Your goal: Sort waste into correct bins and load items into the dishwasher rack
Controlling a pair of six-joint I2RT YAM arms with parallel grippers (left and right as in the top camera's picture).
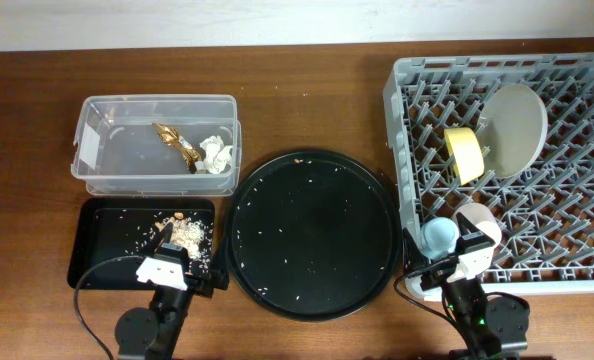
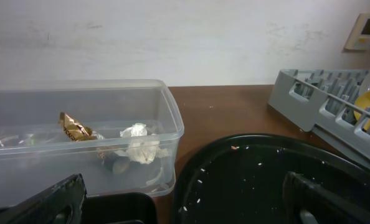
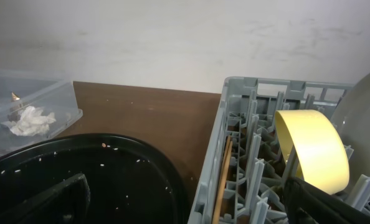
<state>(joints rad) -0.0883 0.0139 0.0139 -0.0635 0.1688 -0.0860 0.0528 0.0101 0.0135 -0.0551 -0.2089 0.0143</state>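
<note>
The clear tub [image 1: 157, 101] at the back left holds the gold foil wrapper [image 1: 175, 143] and white paper bits [image 1: 215, 153]; both also show in the left wrist view, the wrapper [image 2: 75, 129] and the paper [image 2: 140, 143]. The black rectangular tray [image 1: 102, 245] holds tan food scraps [image 1: 185, 232]. The grey rack [image 1: 577, 230] holds the upright plate [image 1: 517, 130], yellow bowl [image 1: 464, 153], blue cup [image 1: 438, 236] and pink cup [image 1: 480, 224]. My left gripper [image 1: 172, 262] [image 2: 185, 205] is open and empty over the black tray's near right corner. My right gripper [image 1: 455, 268] [image 3: 185, 202] is open and empty at the rack's near left corner.
A large round black tray [image 1: 312, 235] speckled with small white crumbs lies between the bins and the rack. The yellow bowl [image 3: 313, 149] stands on edge just ahead of my right gripper. The brown table ends at a white wall behind.
</note>
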